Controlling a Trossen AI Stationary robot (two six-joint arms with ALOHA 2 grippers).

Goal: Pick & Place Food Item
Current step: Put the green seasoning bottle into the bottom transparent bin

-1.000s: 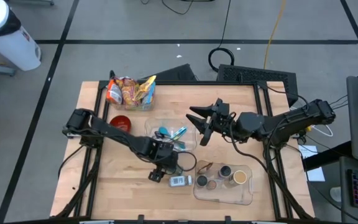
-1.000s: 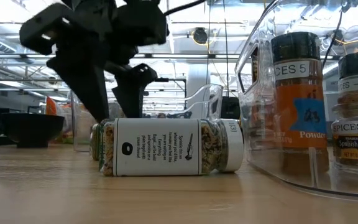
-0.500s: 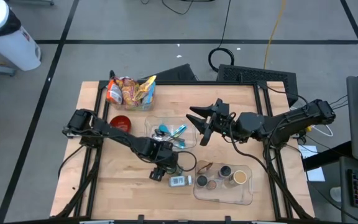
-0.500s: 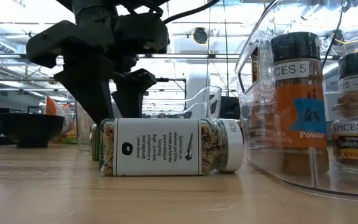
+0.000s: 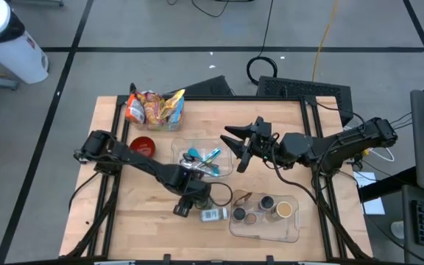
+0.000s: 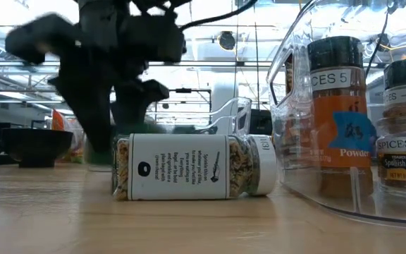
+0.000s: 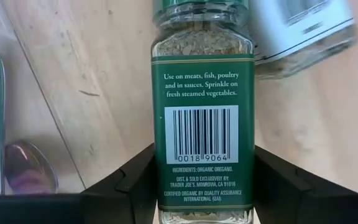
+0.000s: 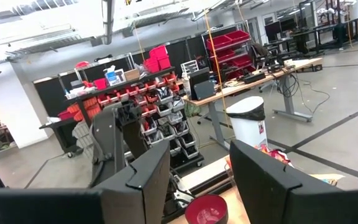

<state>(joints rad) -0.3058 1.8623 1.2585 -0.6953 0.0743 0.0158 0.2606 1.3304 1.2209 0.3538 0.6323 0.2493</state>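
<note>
A green-labelled oregano jar (image 7: 202, 124) is held on its side, just coming up off the wood table, just behind a white-labelled spice jar (image 6: 189, 166) that lies flat (image 5: 212, 215). My left gripper (image 5: 185, 207) points steeply down over the oregano jar with its fingers closed against it. The low view shows this gripper only as a dark blur (image 6: 108, 92). My right gripper (image 5: 235, 147) is held high over the table's middle, open (image 8: 197, 180) with nothing between its fingers. My left gripper pinches the oregano jar between its two fingers, one on each long side of the labelled body (image 7: 160, 186), toward the jar's bottom end. The fingers (image 7: 135, 183) come from above, slanting down, and lie across the jar. The jar is just coming up off the table.
A clear tray (image 5: 293, 224) holding upright spice jars stands right of the two jars. A clear bin of utensils (image 5: 201, 156) lies just beyond them. A red bowl (image 5: 143, 145) and a bin of snack bags (image 5: 155, 109) sit at the far left.
My left gripper has tipped a little steeper over the oregano jar and its fingers have drawn in onto the jar's sides. The white-labelled jar has stayed where it was.
</note>
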